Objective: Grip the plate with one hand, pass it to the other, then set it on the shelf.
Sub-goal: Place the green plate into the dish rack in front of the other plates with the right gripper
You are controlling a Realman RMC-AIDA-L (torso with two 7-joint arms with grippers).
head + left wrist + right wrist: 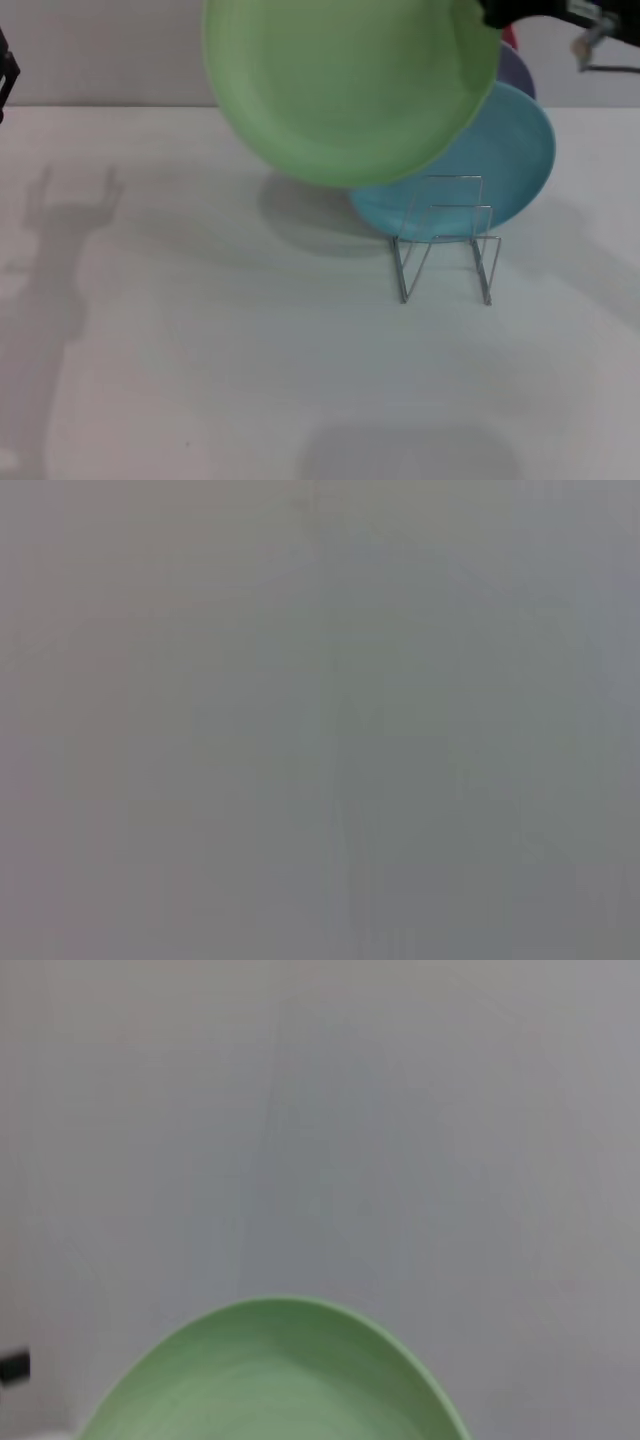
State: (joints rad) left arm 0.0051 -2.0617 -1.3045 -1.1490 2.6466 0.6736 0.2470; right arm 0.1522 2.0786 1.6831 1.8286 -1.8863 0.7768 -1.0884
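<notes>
The light-green plate [350, 85] hangs tilted in the air above the table, casting a shadow below it. My right gripper [488, 14] comes in from the top right corner and is shut on the plate's right rim. The right wrist view shows the plate [270, 1385] as a green arc against the grey wall. The shelf [445, 240], a small silver wire rack, stands on the table below and right of the plate. My left gripper [5, 72] shows only as a black sliver at the far left edge, well away from the plate. The left wrist view is plain grey.
A turquoise-blue plate [505, 165] stands upright in the rack, with a lavender plate [517, 68] partly hidden beyond it. The white table [200, 350] stretches to the left and front of the rack.
</notes>
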